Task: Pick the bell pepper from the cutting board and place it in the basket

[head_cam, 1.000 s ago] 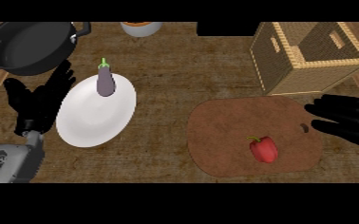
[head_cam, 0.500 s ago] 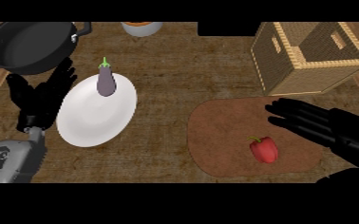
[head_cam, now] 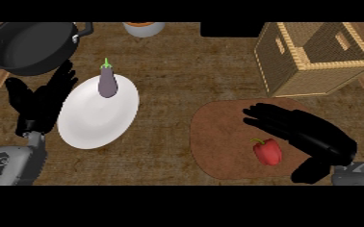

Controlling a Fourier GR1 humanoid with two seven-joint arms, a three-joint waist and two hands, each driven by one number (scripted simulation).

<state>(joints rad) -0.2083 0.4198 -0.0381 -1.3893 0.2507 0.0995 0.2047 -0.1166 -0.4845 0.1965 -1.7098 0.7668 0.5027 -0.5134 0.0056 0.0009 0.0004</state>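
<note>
A red bell pepper (head_cam: 267, 151) with a green stem lies on the round brown cutting board (head_cam: 220, 144) at the lower right. My right hand (head_cam: 307, 133) hovers over the board just right of the pepper, fingers straight and spread toward the upper left, thumb (head_cam: 313, 170) below; it is open and holds nothing. The wicker basket (head_cam: 313, 57) stands at the upper right, behind the board. My left hand (head_cam: 39, 101) rests open at the left edge, fingers up.
A white plate (head_cam: 96, 120) at the left carries a purple eggplant (head_cam: 107, 84) on its far end. A black pot (head_cam: 35, 45) sits at the upper left, a small bowl (head_cam: 144, 28) at the top edge. Bare wooden counter lies between plate and board.
My right hand has moved left from the right edge over the cutting board, fingers stretching out beside the pepper. The pepper, plate and left hand have stayed put.
</note>
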